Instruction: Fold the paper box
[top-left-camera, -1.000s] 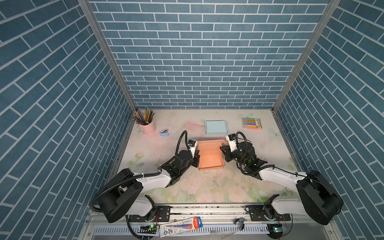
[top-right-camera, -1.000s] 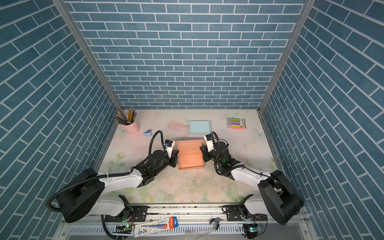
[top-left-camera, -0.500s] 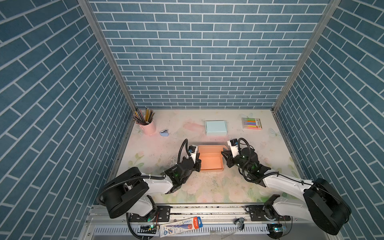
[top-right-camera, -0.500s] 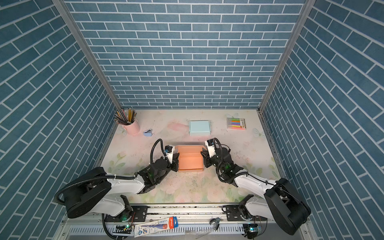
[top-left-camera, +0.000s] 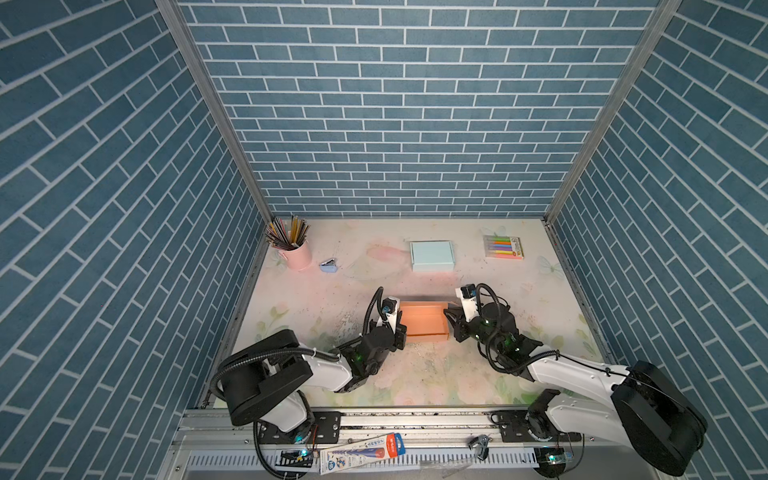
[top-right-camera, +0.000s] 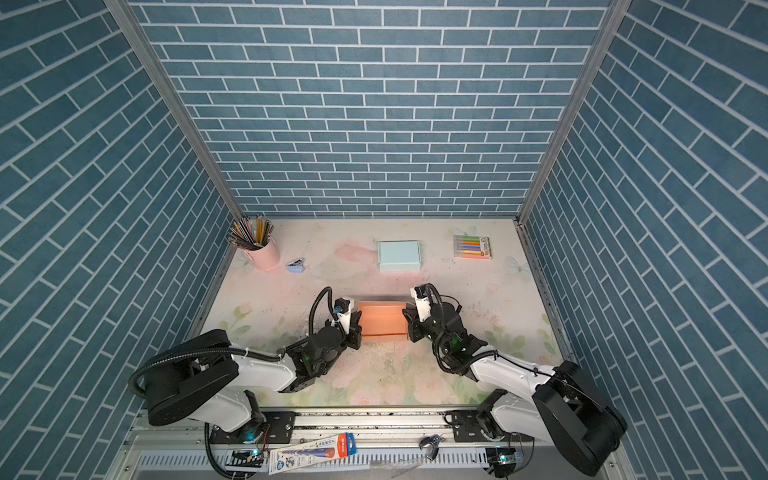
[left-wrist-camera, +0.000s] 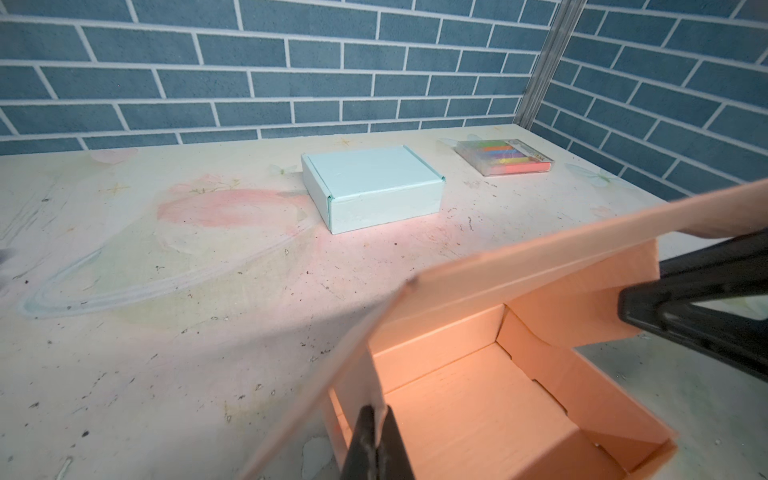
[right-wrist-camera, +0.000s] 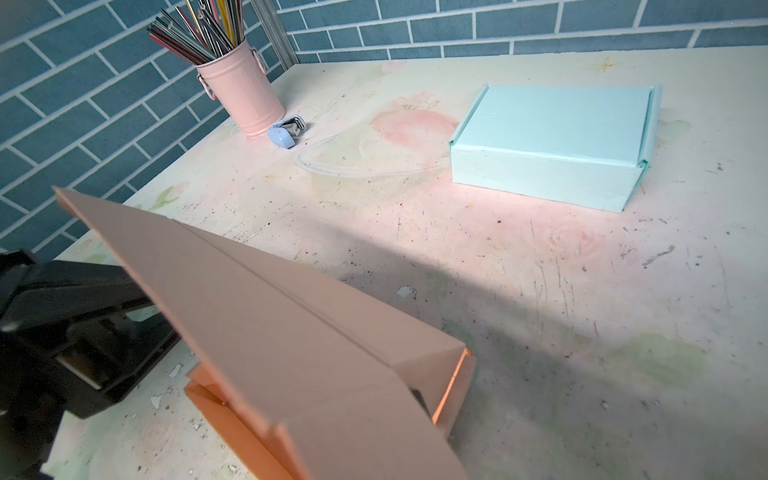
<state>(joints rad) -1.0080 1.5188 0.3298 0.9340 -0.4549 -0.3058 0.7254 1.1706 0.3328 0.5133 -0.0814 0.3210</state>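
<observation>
The orange paper box (top-left-camera: 424, 322) (top-right-camera: 382, 322) sits mid-table between my two grippers in both top views. Its tray (left-wrist-camera: 478, 407) is open, and the lid (left-wrist-camera: 519, 257) (right-wrist-camera: 291, 324) slants above it, raised off the tray. At the box's left end, my left gripper (top-left-camera: 400, 321) (left-wrist-camera: 376, 419) is shut on the lid's thin side flap. My right gripper (top-left-camera: 451, 322) (top-right-camera: 409, 320) is at the right end, slightly open at the lid's other side flap. One of its black fingers (left-wrist-camera: 685, 307) lies against that flap. In the right wrist view the lid hides nearly all of the jaws.
A closed light blue box (top-left-camera: 432, 255) lies behind the orange one. A pink cup of pencils (top-left-camera: 297, 251) and a small blue stapler (top-left-camera: 329, 266) stand at the back left. A marker pack (top-left-camera: 503, 247) lies at the back right. Brick walls enclose three sides.
The lid, lying back behind the tray a second ago, has swung up and forward over it. Both grippers have moved toward the front with its side flaps.
</observation>
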